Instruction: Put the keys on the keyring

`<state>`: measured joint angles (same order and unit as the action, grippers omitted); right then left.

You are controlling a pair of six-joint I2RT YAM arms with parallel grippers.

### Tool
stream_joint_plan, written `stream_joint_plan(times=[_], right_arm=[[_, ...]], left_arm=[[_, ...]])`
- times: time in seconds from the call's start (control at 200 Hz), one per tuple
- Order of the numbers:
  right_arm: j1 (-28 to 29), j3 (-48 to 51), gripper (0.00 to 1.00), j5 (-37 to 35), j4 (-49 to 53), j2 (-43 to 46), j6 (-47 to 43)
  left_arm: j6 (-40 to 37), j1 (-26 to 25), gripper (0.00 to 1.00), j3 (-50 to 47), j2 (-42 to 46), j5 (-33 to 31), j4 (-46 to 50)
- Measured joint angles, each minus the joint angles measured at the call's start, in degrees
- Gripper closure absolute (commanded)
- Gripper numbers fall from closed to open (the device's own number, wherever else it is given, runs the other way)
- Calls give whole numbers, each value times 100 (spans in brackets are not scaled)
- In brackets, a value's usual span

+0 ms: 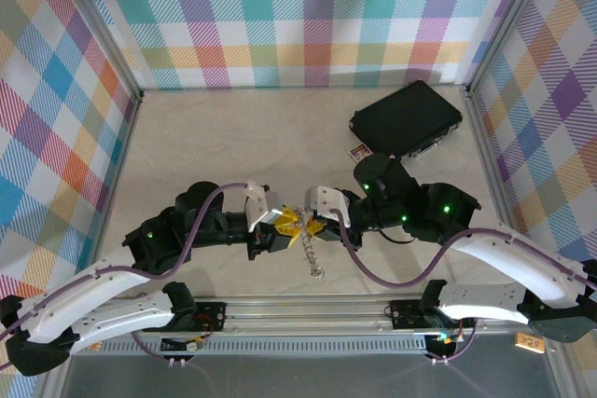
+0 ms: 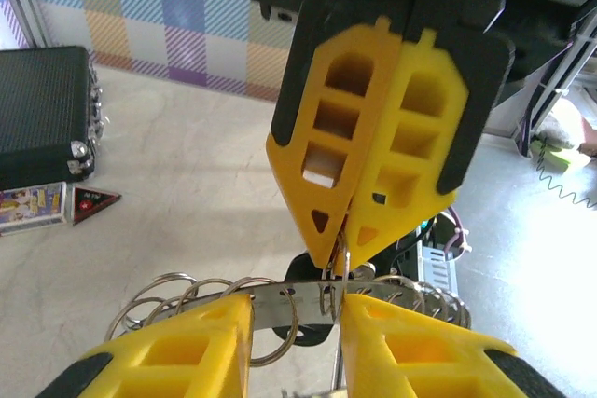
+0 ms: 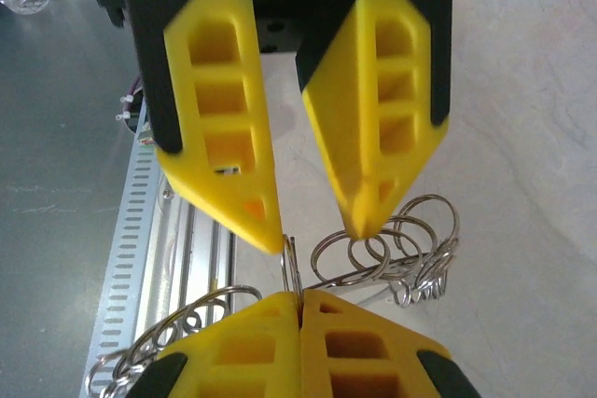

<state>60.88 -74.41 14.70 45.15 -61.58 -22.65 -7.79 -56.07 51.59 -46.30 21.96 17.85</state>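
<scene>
We get bright, even overhead light, with soft shadows on the counter [image 1: 233,137]. Our left wrist view glares white at right, and the nearest parts look slightly soft.

The keyring [image 1: 312,253] hangs over the table's [image 1: 205,137] near middle; the case [image 1: 407,118] lies behind, far right

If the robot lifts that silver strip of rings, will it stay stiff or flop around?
Probably stiff: the keyring sticks out straight on both sides of the grip. It would likely keep its shape, since it looks like many separate rings on one stiff metal strip. It seems light too: the right gripper holds it up pinching just one thin ring.
</scene>
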Motion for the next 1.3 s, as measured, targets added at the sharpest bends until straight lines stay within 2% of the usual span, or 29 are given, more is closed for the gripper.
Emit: stream_joint_plan(times=[0.35, 0.47, 0.61, 0.785, 1.3], right_arm=[[26, -33, 100, -146, 31, -74, -59], [26, -79, 100, -170, 63, -103, -79], [26, -96, 100, -166, 103, -105, -103], [33, -103, 100, -173, 146, -107, -186], [109, -103, 100, -251, 229, -107, -227]], left_arm=[[-66, -9, 84, 0, -219, 109, -118], [-63, -9, 84, 0, -219, 116, -142], [-61, -9, 77, 0, -221, 136, -146], [-63, -9, 77, 0, -221, 129, -146], [-61, -11, 87, 0, -155, 199, -234]])
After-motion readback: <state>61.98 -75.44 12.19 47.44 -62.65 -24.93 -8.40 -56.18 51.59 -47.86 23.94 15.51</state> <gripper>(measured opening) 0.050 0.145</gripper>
